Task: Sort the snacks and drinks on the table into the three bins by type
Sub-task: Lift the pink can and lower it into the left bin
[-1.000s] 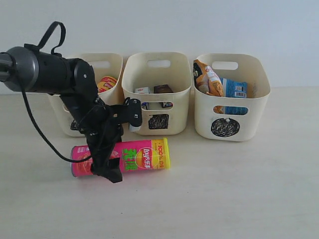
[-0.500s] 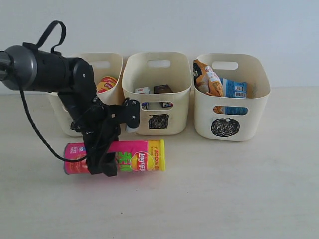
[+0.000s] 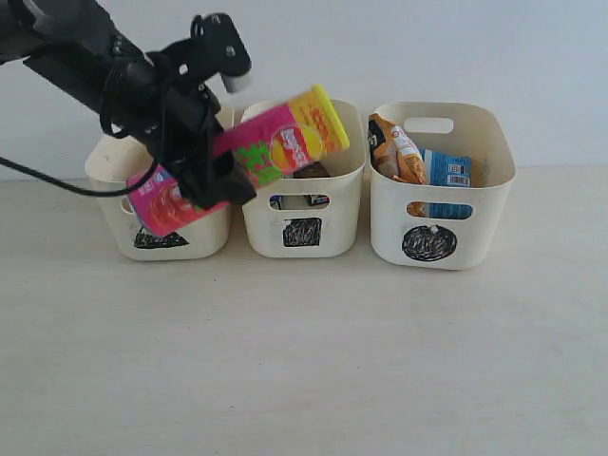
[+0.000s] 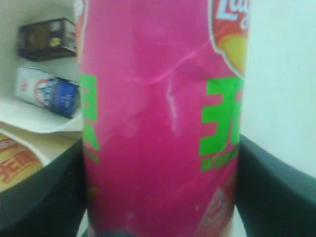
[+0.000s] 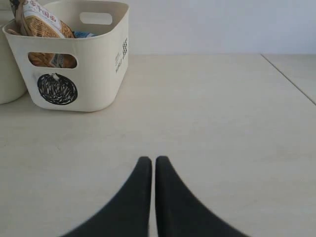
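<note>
our left tool (image 3: 217,185) is clamped on the pink chip tube (image 3: 280,144), with its dark fingers (image 4: 276,192) pressed against either side of the tube's body. the tube hangs clear of the desk (image 3: 380,361) and is tilted: in the exterior view its yellow lid end points to 2 o'clock and its base to 8 o'clock. there the base end overlaps the triangle bin (image 3: 207,237) and the lid end overlaps the rim of the square bin (image 3: 271,233).

the three bins stand in a row along the far side of the desk, the triangle bin at 10 o'clock, the square bin at 12 and the circle bin (image 3: 475,218) at 2. a dark carton (image 4: 47,39) and a whitish carton (image 4: 47,91) lie near each other in the square bin. a yellow chip tube (image 4: 15,165) lies in the triangle bin. the circle bin holds an orange noodle packet (image 3: 399,152) and a blue noodle packet (image 3: 446,169), side by side.

our right tool (image 5: 152,165) is held well above bare desk, its tips together with nothing between them, and the circle bin is near it.
</note>
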Available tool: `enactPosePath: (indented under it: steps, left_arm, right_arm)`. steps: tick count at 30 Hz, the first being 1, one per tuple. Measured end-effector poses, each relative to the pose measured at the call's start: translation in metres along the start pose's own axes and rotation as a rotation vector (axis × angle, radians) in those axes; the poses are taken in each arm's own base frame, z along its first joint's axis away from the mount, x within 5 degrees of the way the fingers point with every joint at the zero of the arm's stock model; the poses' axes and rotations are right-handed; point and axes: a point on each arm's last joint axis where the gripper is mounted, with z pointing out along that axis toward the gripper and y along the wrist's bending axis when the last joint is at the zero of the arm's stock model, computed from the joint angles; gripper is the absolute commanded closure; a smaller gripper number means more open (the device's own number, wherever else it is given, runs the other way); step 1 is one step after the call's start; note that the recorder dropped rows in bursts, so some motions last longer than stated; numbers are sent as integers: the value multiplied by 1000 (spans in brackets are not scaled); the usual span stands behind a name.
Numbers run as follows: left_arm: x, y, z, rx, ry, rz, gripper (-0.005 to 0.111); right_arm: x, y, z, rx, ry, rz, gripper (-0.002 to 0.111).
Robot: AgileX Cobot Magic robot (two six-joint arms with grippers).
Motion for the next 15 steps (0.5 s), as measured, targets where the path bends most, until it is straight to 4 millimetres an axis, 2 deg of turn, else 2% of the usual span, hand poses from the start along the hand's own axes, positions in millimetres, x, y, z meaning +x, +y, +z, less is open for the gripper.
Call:
enactPosePath:
  steps: [4, 7, 10, 11, 15]
  left_arm:
    - [-6, 31, -14, -198, -119, -265, 103]
    - [2, 59, -27, -339, -226, -442, 103]
    - [13, 77, -34, -421, -275, -517, 103]
    - [22, 88, -34, -468, -296, -559, 103]
    - [38, 108, -21, -512, -297, -615, 103]
  right_arm:
    - [0, 0, 0, 0, 0, 0, 108]
    - [0, 0, 0, 0, 0, 0, 108]
    - [0, 0, 0, 0, 0, 0, 108]
    - [0, 0, 0, 0, 0, 0, 108]
    - [0, 0, 0, 0, 0, 0, 108]
